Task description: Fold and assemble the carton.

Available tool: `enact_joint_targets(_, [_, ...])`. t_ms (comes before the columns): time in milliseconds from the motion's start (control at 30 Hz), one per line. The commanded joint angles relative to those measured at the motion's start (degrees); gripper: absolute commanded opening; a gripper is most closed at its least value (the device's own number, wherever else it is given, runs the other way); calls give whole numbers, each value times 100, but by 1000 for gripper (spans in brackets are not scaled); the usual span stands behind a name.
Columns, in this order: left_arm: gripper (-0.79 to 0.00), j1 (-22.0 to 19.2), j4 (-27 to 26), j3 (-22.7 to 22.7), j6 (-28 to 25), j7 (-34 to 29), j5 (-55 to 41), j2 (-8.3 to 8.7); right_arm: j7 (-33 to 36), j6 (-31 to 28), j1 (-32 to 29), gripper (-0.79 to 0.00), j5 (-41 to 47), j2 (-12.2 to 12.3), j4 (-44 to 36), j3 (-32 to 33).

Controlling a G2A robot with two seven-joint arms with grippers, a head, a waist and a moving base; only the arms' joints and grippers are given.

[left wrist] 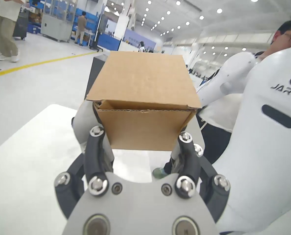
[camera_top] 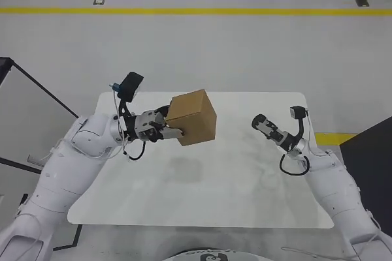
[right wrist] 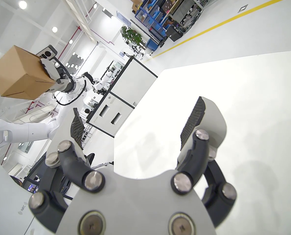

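A brown cardboard carton (camera_top: 194, 117), folded into a box shape, hangs above the white table (camera_top: 202, 196) near the middle of its far part. My left gripper (camera_top: 170, 129) is shut on the carton's left side. In the left wrist view the carton (left wrist: 141, 99) sits between both fingers (left wrist: 86, 121), with one flap edge slightly raised along the seam. My right gripper (camera_top: 257, 121) is open over the table's right part, with nothing between its fingertips (right wrist: 196, 116). The right wrist view shows the carton (right wrist: 20, 74) held up by the other arm in the distance.
A white cabinet with dark framing (camera_top: 13, 111) stands off the table's left edge. A dark block (camera_top: 379, 156) sits at the right. A yellow floor line (camera_top: 196, 10) runs beyond the far edge. The table surface (right wrist: 233, 94) lies bare under the right gripper.
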Motion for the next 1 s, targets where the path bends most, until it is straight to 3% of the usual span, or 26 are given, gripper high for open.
enact_joint_targets(0, [-785,-66,-17,206,-9,-335,-894,6,0,0,0,0,0,0,0,0])
enact_joint_targets(133, [-785,-211,15,584,159,-1119,-2221,24,0,0,0,0,0,0,0,0])
enact_joint_targets(367, [-785,-399,-55,888,669,-1629,-3468,41,0,0,0,0,0,0,0,0])
enact_joint_targets(967, [-785,-323,-331,985,1137,-2098,-4467,-94,0,0,0,0,0,0,0,0])
